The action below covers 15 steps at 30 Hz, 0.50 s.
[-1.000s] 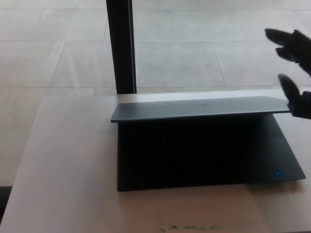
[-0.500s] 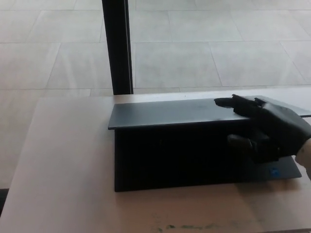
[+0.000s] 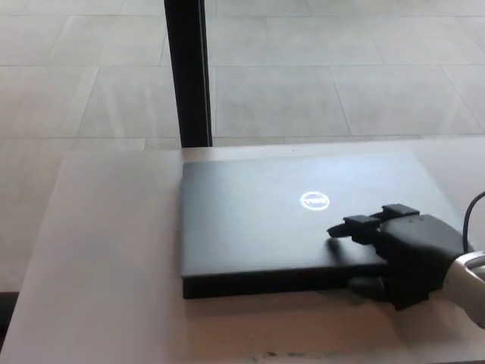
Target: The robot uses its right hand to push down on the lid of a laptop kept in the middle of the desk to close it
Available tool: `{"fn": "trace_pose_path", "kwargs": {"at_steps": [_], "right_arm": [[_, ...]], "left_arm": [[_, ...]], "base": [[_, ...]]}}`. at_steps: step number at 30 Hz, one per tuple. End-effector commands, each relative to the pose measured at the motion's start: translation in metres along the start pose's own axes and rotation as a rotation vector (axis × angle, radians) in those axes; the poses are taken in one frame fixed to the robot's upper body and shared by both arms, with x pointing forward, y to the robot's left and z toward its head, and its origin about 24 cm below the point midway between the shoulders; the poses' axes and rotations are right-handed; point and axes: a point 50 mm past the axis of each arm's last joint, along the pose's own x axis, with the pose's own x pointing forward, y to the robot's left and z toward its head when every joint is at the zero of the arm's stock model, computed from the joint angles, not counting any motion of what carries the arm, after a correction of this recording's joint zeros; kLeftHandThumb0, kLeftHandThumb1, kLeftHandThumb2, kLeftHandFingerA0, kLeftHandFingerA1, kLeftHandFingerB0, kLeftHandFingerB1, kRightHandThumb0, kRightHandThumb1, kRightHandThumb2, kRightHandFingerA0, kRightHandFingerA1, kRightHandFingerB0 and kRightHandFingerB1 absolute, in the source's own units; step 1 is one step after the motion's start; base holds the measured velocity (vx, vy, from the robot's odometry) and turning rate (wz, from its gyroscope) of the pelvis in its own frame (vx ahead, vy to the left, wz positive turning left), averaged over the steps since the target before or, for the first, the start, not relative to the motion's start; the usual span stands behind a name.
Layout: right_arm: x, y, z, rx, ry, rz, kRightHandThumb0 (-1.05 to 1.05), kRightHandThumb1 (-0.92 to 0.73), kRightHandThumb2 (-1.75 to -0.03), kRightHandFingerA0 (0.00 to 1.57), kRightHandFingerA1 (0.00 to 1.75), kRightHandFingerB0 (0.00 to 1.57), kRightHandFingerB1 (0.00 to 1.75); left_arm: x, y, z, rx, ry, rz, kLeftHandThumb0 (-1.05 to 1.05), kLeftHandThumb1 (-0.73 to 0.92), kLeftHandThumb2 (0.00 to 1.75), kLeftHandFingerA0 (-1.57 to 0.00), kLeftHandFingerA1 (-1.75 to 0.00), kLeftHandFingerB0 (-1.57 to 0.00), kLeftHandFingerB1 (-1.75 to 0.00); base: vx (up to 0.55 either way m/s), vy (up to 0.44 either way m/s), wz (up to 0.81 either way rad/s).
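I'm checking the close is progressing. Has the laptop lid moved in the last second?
Yes. The laptop lid has swung down toward the desk and now lies nearly flat on the base, logo facing up, with the right hand on its front right corner.

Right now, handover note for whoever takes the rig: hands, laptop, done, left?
Right hand: on the near right corner of the laptop lid, fingers spread on top, thumb below the front edge; gripping nothing.
Left hand: not in view.
Laptop: mid-desk, lid down and nearly flat, logo up.
Done: lid pushed down.
Left: confirm it is fully shut, then lift the hand clear.
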Motion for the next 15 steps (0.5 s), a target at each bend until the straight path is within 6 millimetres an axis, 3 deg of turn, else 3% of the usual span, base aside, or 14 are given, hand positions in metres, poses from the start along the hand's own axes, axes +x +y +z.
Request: {"fn": "trace_pose_path", "kwargs": {"at_steps": [1, 2, 3, 4, 5, 6, 7, 8, 9, 10, 14, 15], "right_arm": [[-0.030, 0.076, -0.025, -0.172, 0.061, 0.264, -0.91, -0.92, -0.69, 0.25, 0.57, 0.28, 0.38], [-0.032, 0.080, -0.025, -0.167, 0.065, 0.272, -0.91, -0.92, -0.68, 0.27, 0.56, 0.30, 0.38], [-0.033, 0.086, -0.025, -0.157, 0.068, 0.279, -0.97, -0.80, -0.82, 0.28, 0.58, 0.27, 0.41], [-0.035, 0.091, -0.025, -0.152, 0.068, 0.281, -0.92, -0.92, -0.70, 0.29, 0.56, 0.30, 0.39], [-0.036, 0.094, -0.025, -0.148, 0.068, 0.281, -0.92, -0.92, -0.70, 0.29, 0.56, 0.30, 0.39], [-0.038, 0.099, -0.025, -0.141, 0.073, 0.296, -0.91, -0.92, -0.71, 0.26, 0.56, 0.28, 0.39], [-0.042, 0.107, -0.024, -0.120, 0.077, 0.297, -0.96, -0.81, -0.83, 0.28, 0.60, 0.26, 0.43], [-0.043, 0.110, -0.023, -0.122, 0.077, 0.296, -0.90, -0.92, -0.70, 0.28, 0.60, 0.29, 0.41], [-0.043, 0.111, -0.024, -0.123, 0.076, 0.295, -0.90, -0.92, -0.70, 0.28, 0.60, 0.29, 0.41], [-0.044, 0.113, -0.023, -0.115, 0.076, 0.297, -0.90, -0.92, -0.70, 0.28, 0.62, 0.29, 0.42], [-0.042, 0.110, -0.022, -0.106, 0.080, 0.294, -0.89, -0.92, -0.70, 0.24, 0.59, 0.28, 0.40], [-0.041, 0.107, -0.022, -0.107, 0.080, 0.293, -0.89, -0.92, -0.71, 0.24, 0.58, 0.26, 0.40]], "left_arm": [[0.000, 0.001, 0.002, -0.011, 0.039, -0.010, -0.96, 0.66, 1.10, -0.42, -0.65, -0.36, -0.59], [0.000, 0.001, 0.002, -0.009, 0.038, -0.010, -0.99, 0.89, 0.67, -0.44, -0.61, -0.36, -0.53], [0.001, 0.000, 0.003, -0.004, 0.035, -0.012, -0.95, 0.66, 1.12, -0.41, -0.64, -0.35, -0.59], [0.003, 0.000, 0.004, -0.008, 0.032, -0.013, -0.99, 0.89, 0.67, -0.41, -0.60, -0.37, -0.53], [0.003, 0.000, 0.004, -0.014, 0.033, -0.016, -0.99, 0.89, 0.67, -0.41, -0.60, -0.37, -0.53], [0.003, 0.000, 0.004, -0.010, 0.031, -0.019, -0.97, 0.68, 1.14, -0.39, -0.63, -0.32, -0.58], [0.003, 0.000, 0.005, -0.018, 0.034, -0.017, -0.99, 0.88, 0.67, -0.42, -0.60, -0.36, -0.51], [0.004, 0.000, 0.004, -0.015, 0.035, -0.013, -0.98, 0.67, 1.13, -0.38, -0.62, -0.35, -0.59], [0.004, 0.000, 0.004, -0.015, 0.035, -0.012, -0.98, 0.67, 1.13, -0.38, -0.62, -0.35, -0.59], [0.004, -0.001, 0.005, -0.014, 0.038, -0.011, -0.98, 0.90, 0.67, -0.44, -0.62, -0.37, -0.52], [0.003, -0.001, 0.006, -0.011, 0.035, -0.024, -1.00, 0.89, 0.66, -0.41, -0.60, -0.34, -0.53], [0.003, -0.001, 0.006, -0.004, 0.038, -0.029, -0.97, 0.68, 1.14, -0.38, -0.63, -0.32, -0.58]], "base": [[0.00, 0.000, 0.00], [0.00, 0.000, 0.00], [0.00, -0.002, 0.07], [0.00, 0.000, 0.00], [0.00, 0.000, 0.00], [0.00, 0.000, 0.00], [0.00, 0.000, 0.00], [0.00, 0.000, 0.00], [0.00, 0.000, 0.00], [0.00, 0.000, 0.00], [0.00, 0.000, 0.00], [0.00, 0.000, 0.00]]}}
